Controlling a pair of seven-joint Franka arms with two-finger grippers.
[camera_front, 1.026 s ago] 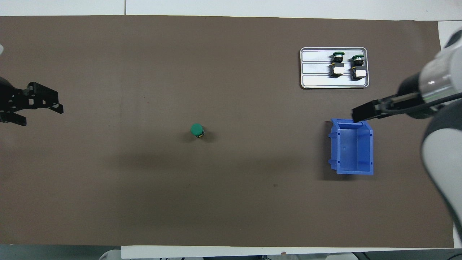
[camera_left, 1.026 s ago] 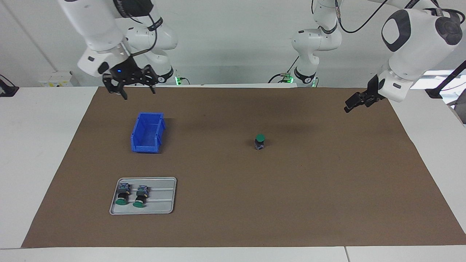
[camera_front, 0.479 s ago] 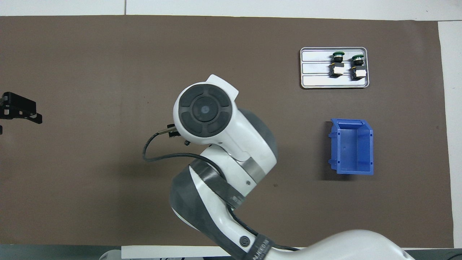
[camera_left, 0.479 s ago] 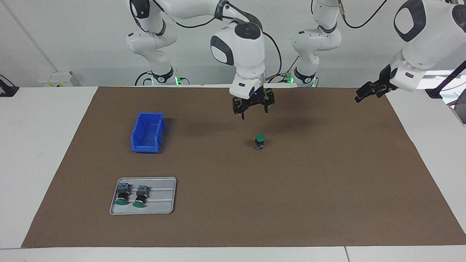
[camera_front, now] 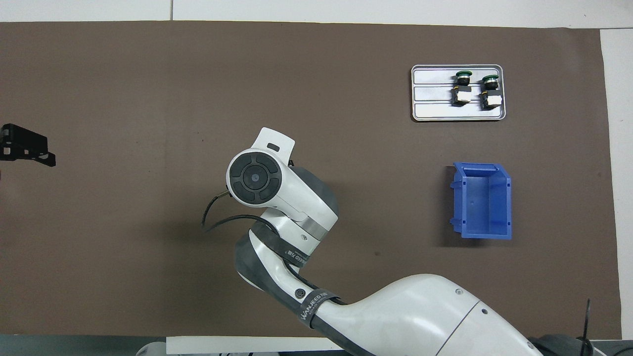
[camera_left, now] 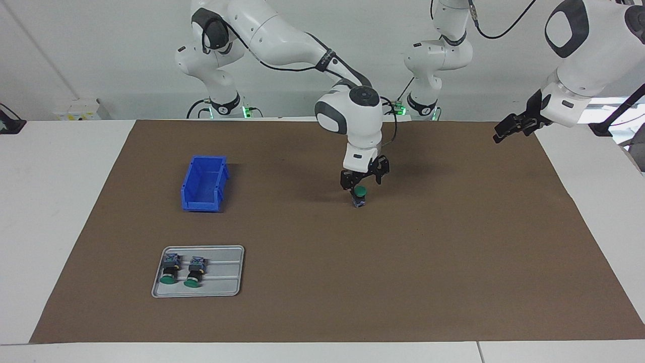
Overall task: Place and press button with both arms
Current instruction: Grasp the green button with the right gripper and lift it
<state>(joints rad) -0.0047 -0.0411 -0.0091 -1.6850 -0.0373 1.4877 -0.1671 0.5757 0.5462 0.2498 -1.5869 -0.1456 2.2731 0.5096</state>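
While dropping from above, right hand (camera_left: 364, 185) is closing on upright button (camera_left: 359, 196), fingers spread | left hand (camera_left: 509, 128) waiting, grip unreadable | press pending

Bare mat (camera_left: 453, 242) around button (camera_left: 359, 191)

Right arm (camera_front: 282, 198) over brown mat (camera_front: 123, 247)

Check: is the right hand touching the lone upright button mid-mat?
Cannot tell. In the facing view the right hand sits right at the button cap with no plain gap; overhead, the arm hides it.
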